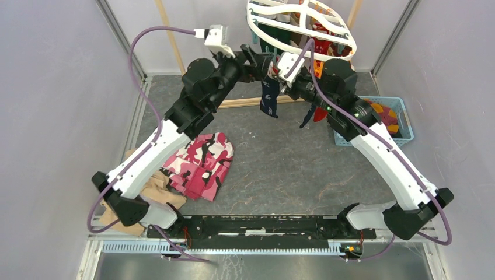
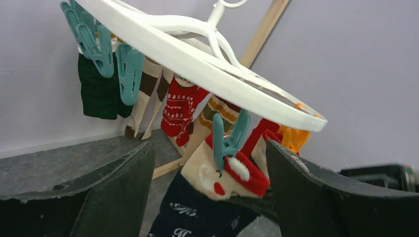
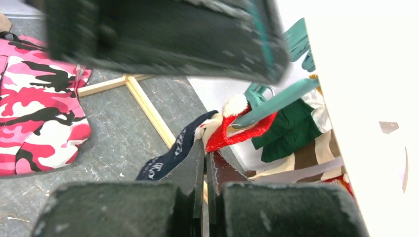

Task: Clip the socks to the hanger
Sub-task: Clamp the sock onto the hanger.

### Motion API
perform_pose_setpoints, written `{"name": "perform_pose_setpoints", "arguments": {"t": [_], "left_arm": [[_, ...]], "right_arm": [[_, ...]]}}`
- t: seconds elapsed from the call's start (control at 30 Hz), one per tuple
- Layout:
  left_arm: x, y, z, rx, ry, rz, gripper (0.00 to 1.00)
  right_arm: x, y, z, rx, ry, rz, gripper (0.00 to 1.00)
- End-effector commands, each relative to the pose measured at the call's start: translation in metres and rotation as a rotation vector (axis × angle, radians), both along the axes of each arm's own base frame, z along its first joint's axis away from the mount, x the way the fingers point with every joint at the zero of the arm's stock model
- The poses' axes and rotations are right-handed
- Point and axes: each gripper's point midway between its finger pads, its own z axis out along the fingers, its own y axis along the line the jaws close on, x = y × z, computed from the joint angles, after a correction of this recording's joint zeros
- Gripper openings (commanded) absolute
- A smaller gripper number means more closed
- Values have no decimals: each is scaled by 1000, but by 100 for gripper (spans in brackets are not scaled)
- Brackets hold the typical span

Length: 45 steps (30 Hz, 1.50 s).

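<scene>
The white oval hanger hangs at the back, with several socks pinned along it: dark green, tan-striped, and red with white pattern. A navy sock with a cream Santa face and red cuff dangles from a teal clip that bites its cuff. My left gripper is open, its fingers wide apart on either side of that clip and sock, touching neither. From the other side, my right gripper is shut on the cuff's lower edge.
A pink camouflage cloth and a tan cloth lie on the grey table at the left. A blue basket stands at the right. The wooden rack's base bar runs under the hanger. Walls close in on the back and both sides.
</scene>
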Motion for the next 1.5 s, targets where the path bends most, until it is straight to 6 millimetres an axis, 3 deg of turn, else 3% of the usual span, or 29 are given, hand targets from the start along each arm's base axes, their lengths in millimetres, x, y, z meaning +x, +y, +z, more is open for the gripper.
{"name": "perform_pose_setpoints", "arguments": {"t": [0.0,0.33,0.57,0.77,1.07,1.3,1.47], "left_arm": [[-37,15,31,-74,-97,-70,88],[-101,47,9,-24,-200,-183,89],[-123,70,-24,-5,-183,-177,89],[-129,83,-52,25,-148,-150,90],[-131,82,-89,97,-121,-167,93],[-114,87,-130,206,-186,-91,94],[-99,80,-145,232,-219,-75,96]], "right_arm": [[-12,-23,22,77,-11,-40,0],[-5,-76,21,160,24,-103,0],[-1,-96,18,180,32,-133,0],[-1,-113,24,202,23,-144,0],[-4,-128,31,213,9,-156,0],[-2,-142,31,227,16,-183,0],[2,-149,29,246,34,-185,0]]}}
